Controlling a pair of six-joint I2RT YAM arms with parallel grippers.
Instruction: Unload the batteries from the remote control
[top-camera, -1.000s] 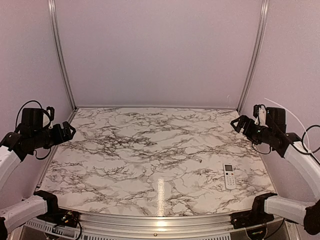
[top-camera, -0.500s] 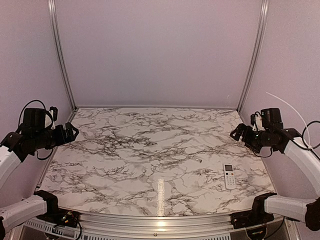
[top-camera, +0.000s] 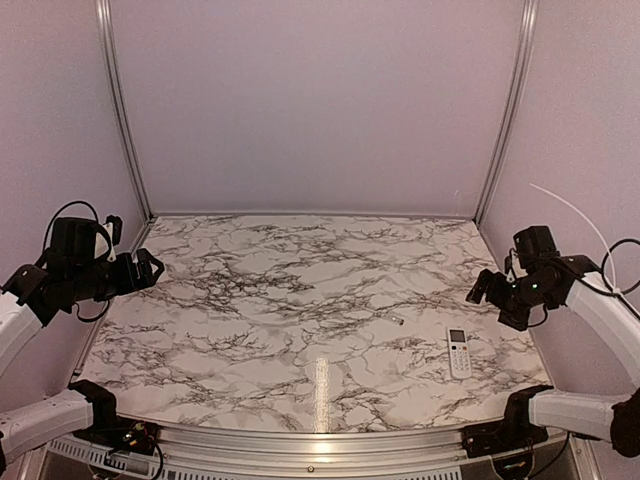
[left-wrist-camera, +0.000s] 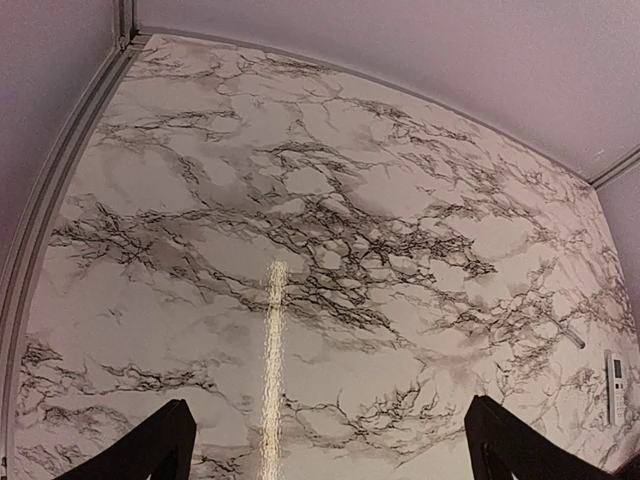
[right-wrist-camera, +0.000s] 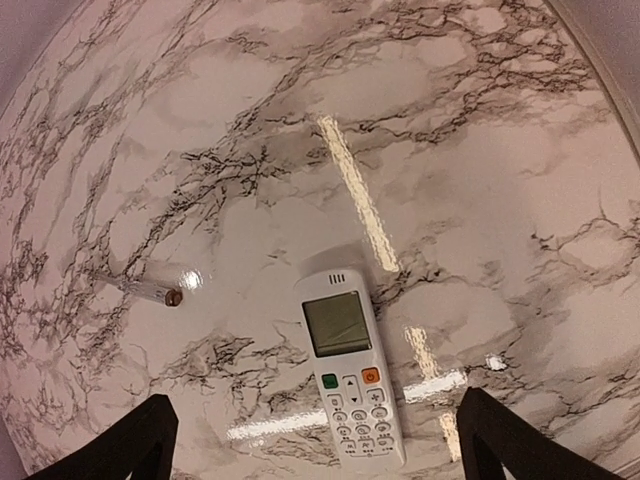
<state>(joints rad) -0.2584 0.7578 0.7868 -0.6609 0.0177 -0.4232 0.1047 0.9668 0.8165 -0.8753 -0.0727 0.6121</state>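
Nothing unloaded yet: remote control (right-wrist-camera: 350, 370) lies face up on counter (right-wrist-camera: 450, 150) directly under right tool (top-camera: 487, 292), which is spread and empty; batteries unseen, probably inside its hidden back; left tool (top-camera: 140, 268), also spread, hangs well apart.

remote control (right-wrist-camera: 350, 379) face-up, thin stick (right-wrist-camera: 150, 287) beside
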